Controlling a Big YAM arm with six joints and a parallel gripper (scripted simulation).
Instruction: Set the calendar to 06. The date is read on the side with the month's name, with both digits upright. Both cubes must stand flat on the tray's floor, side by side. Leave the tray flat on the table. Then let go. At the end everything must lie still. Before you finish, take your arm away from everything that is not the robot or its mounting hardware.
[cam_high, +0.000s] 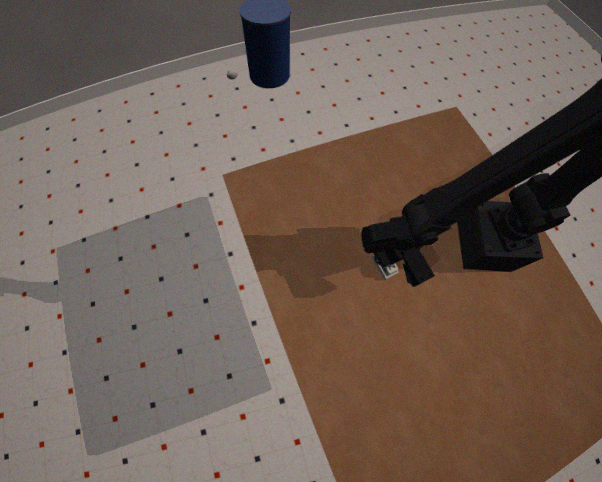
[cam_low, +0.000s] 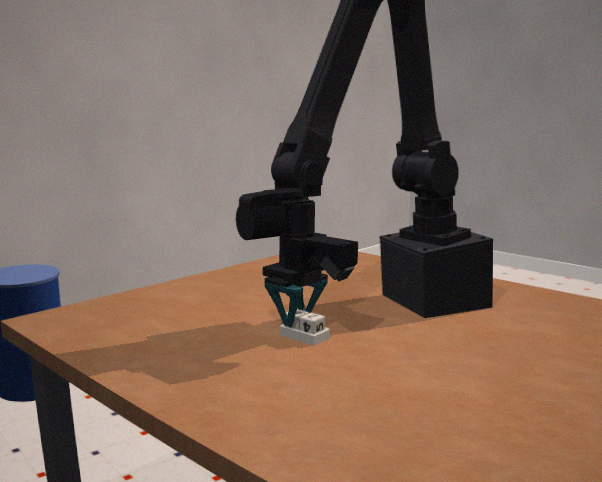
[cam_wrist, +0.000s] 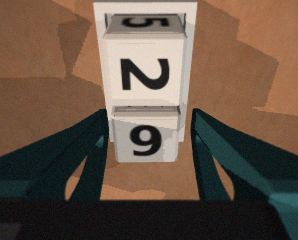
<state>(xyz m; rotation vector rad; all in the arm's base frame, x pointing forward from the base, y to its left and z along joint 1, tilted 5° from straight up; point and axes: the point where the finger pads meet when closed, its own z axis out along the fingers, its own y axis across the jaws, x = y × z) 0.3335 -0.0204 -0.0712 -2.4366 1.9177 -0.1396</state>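
The near cube (cam_wrist: 145, 137) shows 9 on top. The far cube (cam_wrist: 145, 70) shows 2 on top and 5 on its far face; the exterior view shows 4.

two white cubes (cam_wrist: 145, 107) in white tray (cam_low: 304, 333); tops apparently 2, 9

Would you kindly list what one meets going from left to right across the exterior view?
Blue barrel → teal fingers → white tray holding the two cubes → black arm base.
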